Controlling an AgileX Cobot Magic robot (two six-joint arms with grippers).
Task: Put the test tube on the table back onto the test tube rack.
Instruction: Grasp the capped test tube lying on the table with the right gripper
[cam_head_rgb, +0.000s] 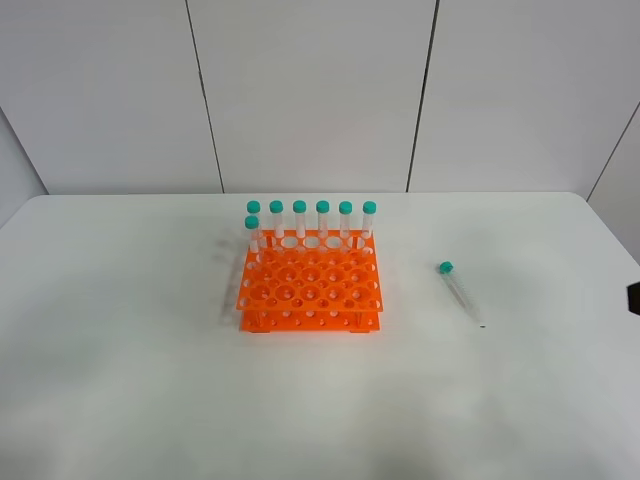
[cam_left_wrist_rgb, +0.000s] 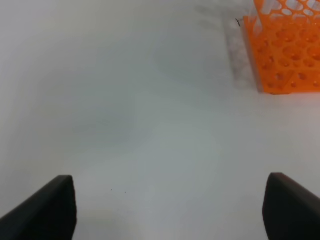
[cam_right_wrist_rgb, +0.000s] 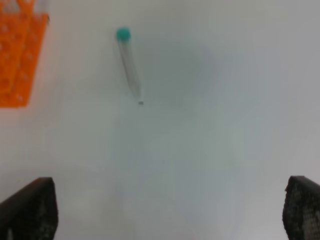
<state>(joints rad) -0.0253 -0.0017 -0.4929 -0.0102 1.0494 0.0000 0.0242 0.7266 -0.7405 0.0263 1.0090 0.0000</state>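
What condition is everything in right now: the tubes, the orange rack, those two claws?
test tube rack: standing on the table, most holes empty.
racked tubes: seven, upright, capped.
test tube: lying flat on the table, capped, apart from the rack.
left gripper: open, empty.
right gripper: open, empty.

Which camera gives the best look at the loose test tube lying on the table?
Exterior high: the test tube lies sharp, teal cap to tip, right of the test tube rack. Right wrist shows it whole but blurred. Left wrist shows only the rack's corner, no tube.
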